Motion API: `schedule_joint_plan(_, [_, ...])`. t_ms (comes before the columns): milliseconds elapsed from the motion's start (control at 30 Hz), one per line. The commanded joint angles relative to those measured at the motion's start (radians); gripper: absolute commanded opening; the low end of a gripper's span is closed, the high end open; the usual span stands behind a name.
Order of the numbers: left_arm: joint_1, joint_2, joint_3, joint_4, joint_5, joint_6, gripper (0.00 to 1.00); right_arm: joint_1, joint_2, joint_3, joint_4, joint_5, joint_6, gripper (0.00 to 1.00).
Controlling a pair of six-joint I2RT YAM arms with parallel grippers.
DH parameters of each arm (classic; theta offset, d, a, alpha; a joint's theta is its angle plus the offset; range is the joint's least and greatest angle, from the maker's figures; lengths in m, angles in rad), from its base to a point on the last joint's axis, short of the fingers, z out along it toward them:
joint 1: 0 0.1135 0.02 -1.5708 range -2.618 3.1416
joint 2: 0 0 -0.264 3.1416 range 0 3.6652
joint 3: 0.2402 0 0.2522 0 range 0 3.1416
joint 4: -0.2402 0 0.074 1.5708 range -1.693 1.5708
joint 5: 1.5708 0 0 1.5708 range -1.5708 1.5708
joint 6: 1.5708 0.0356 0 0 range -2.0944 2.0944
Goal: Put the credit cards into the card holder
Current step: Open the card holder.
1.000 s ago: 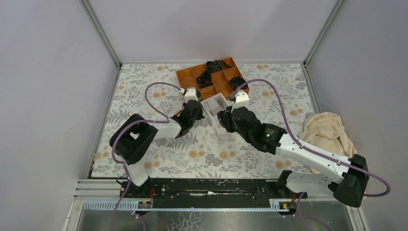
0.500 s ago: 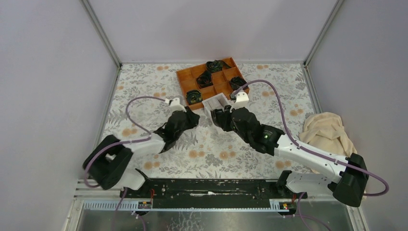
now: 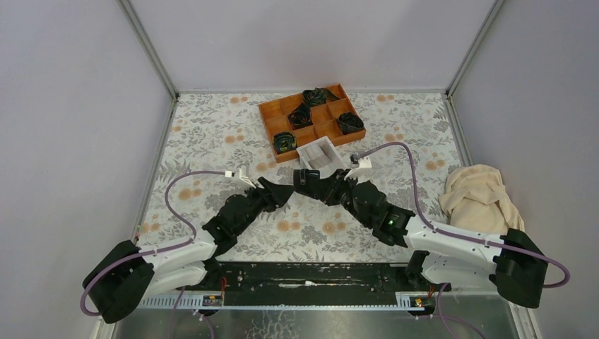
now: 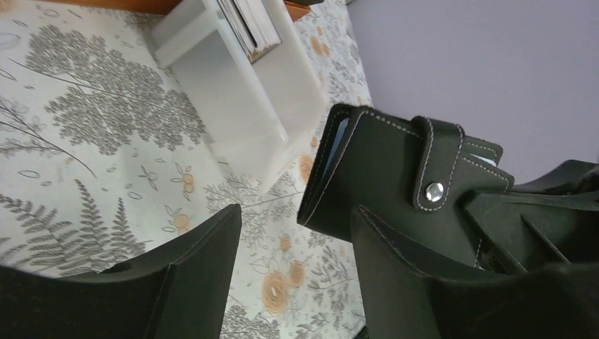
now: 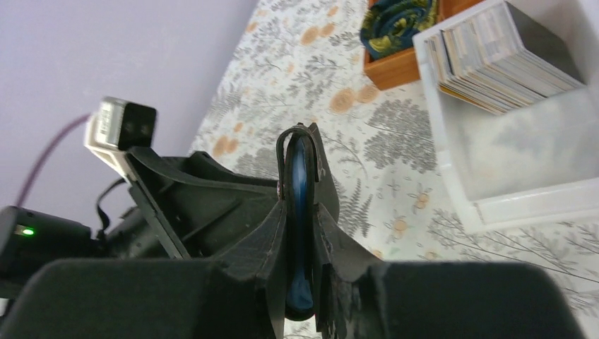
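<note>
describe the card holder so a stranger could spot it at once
Start at the orange tray at the far side of the table, then come towards the arms past the white box. Just in front of that box, the right gripper holds the card holder up. Unlike its neighbours, it is a flat black wallet with pale stitching and a silver snap.
</note>
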Motion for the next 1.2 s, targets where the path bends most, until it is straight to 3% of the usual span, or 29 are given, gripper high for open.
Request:
schedule_joint_plan(0, [-0.019,-0.03,-0.025,0.109,0.031,-0.048,0.67,0.02,0.004,-0.034,0.282,0.044,0.09,0.0])
schedule_joint_plan(267, [-0.022,-0.065,-0.074,0.159,0.039,-0.084,0.75,0.022,0.036,-0.102,0.439,0.091,0.159,0.0])
schedule_joint_plan(933, [-0.021,0.01,-0.101,0.39,-0.05,-0.136,0.73,0.025,0.176,-0.18,0.747,0.041,0.416,0.0])
schedule_joint_plan(1167, [-0.02,0.017,-0.073,0.395,-0.045,-0.132,0.72,0.029,0.239,-0.169,0.812,0.012,0.465,0.0])
